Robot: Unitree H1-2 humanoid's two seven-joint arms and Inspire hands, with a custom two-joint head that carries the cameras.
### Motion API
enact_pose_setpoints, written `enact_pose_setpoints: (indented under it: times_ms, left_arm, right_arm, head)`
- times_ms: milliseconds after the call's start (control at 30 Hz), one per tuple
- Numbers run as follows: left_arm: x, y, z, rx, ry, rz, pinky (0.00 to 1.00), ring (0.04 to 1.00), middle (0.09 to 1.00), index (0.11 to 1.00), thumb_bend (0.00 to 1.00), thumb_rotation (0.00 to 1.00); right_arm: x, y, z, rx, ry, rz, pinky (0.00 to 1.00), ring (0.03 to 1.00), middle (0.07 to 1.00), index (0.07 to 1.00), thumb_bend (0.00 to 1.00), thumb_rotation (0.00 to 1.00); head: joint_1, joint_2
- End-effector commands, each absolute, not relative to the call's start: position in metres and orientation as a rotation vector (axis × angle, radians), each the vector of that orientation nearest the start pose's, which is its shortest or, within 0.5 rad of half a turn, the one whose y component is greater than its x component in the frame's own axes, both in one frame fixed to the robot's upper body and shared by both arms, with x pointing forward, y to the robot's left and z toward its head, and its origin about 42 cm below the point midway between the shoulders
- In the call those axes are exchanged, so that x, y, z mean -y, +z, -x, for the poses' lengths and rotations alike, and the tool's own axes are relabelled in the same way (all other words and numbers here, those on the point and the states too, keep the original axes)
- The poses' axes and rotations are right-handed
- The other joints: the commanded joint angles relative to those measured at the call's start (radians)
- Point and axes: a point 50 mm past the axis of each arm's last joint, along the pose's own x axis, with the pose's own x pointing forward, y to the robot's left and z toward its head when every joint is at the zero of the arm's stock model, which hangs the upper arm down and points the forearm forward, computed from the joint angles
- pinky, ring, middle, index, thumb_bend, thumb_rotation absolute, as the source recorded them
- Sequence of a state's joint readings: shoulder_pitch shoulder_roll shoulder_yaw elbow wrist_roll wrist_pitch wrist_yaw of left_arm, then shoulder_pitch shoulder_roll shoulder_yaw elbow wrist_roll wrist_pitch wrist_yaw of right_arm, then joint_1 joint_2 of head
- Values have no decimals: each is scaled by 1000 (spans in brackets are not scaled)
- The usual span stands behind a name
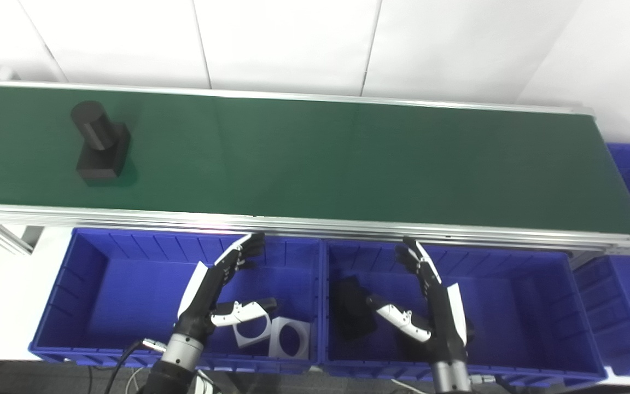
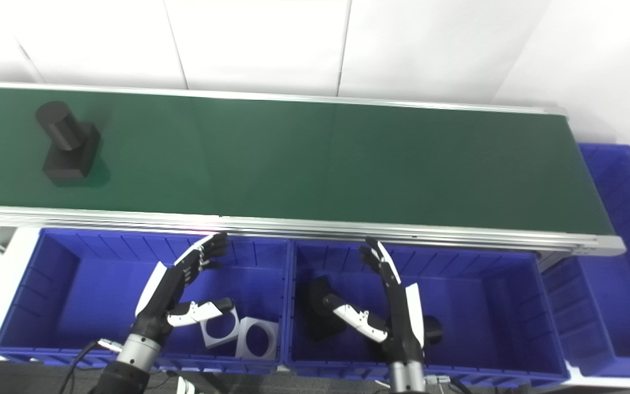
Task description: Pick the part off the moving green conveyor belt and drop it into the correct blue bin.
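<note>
While both hands, left hand [image 1: 214, 290] and right hand [image 1: 432, 298], hang open and empty, the black part [image 1: 99, 143], a round post on a square block, sits upper left on the green belt [image 1: 348, 158], and the left blue bin [image 1: 101, 273] holds two white square rings [image 1: 276, 335] while the middle blue bin [image 1: 512, 295] holds black parts [image 1: 353, 309].

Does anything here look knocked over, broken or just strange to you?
Nothing stands out. The black part with a cylinder on a square base sits upright on the green conveyor belt, and both hands, left and right, hover open over the blue bins.
</note>
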State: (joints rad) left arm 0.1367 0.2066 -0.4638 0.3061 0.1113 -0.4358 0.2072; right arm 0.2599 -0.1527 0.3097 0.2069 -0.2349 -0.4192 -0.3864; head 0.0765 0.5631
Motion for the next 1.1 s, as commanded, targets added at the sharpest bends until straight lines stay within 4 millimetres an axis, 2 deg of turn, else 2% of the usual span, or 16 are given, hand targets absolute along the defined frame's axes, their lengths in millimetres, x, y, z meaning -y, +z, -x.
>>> enact_pose_setpoints:
  times_ms: [0,133,233,300,400,500,767,833,967,1067]
  left_arm:
    - [-179,6,-199,54,-281,-221,715,807,834,815,802,488]
    - [-174,1,-198,44,-286,-235,717,807,835,820,811,468]
    - [-170,-2,-198,52,-280,-259,717,803,830,820,820,457]
    - [-167,-3,-197,59,-277,-271,713,800,827,822,821,455]
    - [-165,-3,-197,61,-278,-272,708,795,825,829,830,435]
    - [-163,-3,-197,70,-275,-278,717,802,828,832,828,419]
    - [-160,-2,-197,74,-261,-265,718,801,826,827,837,438]
    - [-159,-3,-196,68,-261,-254,727,802,825,827,833,480]
    - [-158,-4,-195,58,-261,-246,747,811,828,828,839,654]
    - [-157,-5,-194,54,-256,-243,742,809,827,823,806,683]
  right_arm:
    - [212,18,-165,95,-26,301,798,813,833,904,719,487]
    - [217,16,-164,106,-53,330,766,801,826,896,749,552]
    - [219,20,-166,111,-45,300,792,814,835,904,721,521]
    - [220,23,-168,113,-35,285,848,838,851,920,680,470]
    - [223,24,-170,117,-31,277,868,848,862,927,679,477]
    - [224,27,-175,129,-37,271,835,838,856,918,698,490]
    - [224,41,-187,180,-30,248,834,852,862,921,722,495]
    - [223,47,-194,210,-30,246,824,841,856,915,735,502]
    - [221,63,-207,284,-26,257,808,819,841,903,776,539]
    - [218,77,-218,344,-9,256,810,815,840,903,765,543]
  head:
    - [6,-2]
    - [56,-30]
    - [80,-44]
    - [87,-48]
    - [88,-51]
    - [83,-52]
    - [84,-54]
    - [88,-55]
    - [94,-60]
    - [94,-62]
